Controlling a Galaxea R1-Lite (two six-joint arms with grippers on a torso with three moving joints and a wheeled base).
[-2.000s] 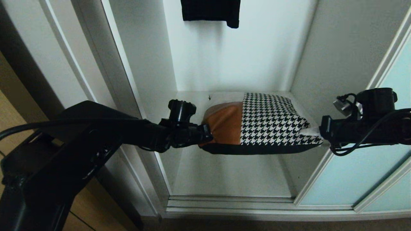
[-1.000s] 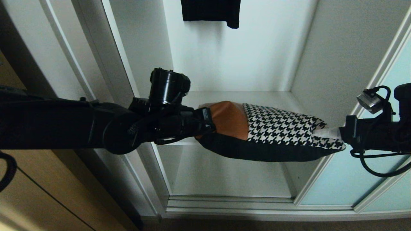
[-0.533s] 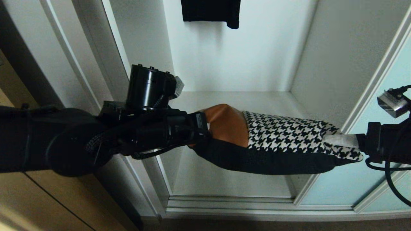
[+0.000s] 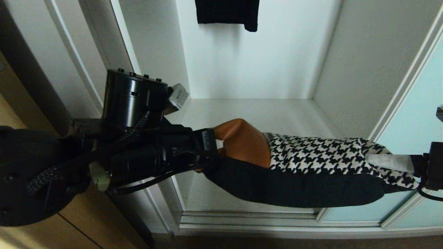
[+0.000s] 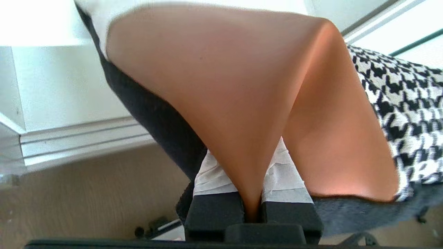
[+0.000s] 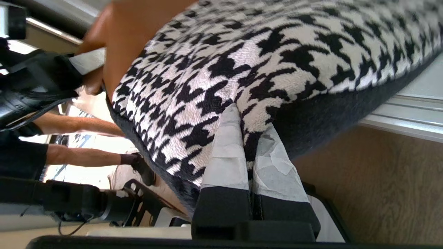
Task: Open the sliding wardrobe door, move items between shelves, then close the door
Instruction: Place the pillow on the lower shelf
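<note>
The cushion (image 4: 294, 162), tan leather at one end, houndstooth at the other and black underneath, hangs in the air between both grippers in front of the wardrobe opening. My left gripper (image 4: 216, 148) is shut on a pinched fold of the tan end (image 5: 225, 86), with the white-taped fingers (image 5: 214, 173) either side of it. At the other end, my right gripper (image 4: 387, 160) is shut on the houndstooth corner (image 6: 277, 52). The white shelf (image 4: 263, 110) behind the cushion lies bare. The frosted aqua sliding wardrobe door (image 4: 415, 114) stands pushed aside on the right.
A small black garment (image 4: 226, 12) hangs at the top of the compartment. A light wooden door (image 4: 86, 231) is at the lower left, the door tracks (image 4: 249, 221) run along the wardrobe's bottom. A person's legs (image 6: 79, 157) show in the right wrist view over the wooden floor (image 6: 380, 180).
Both arms have drawn back toward me with the cushion held between them; it has come off the shelf and out of the wardrobe and hangs nearer and lower in the picture.
</note>
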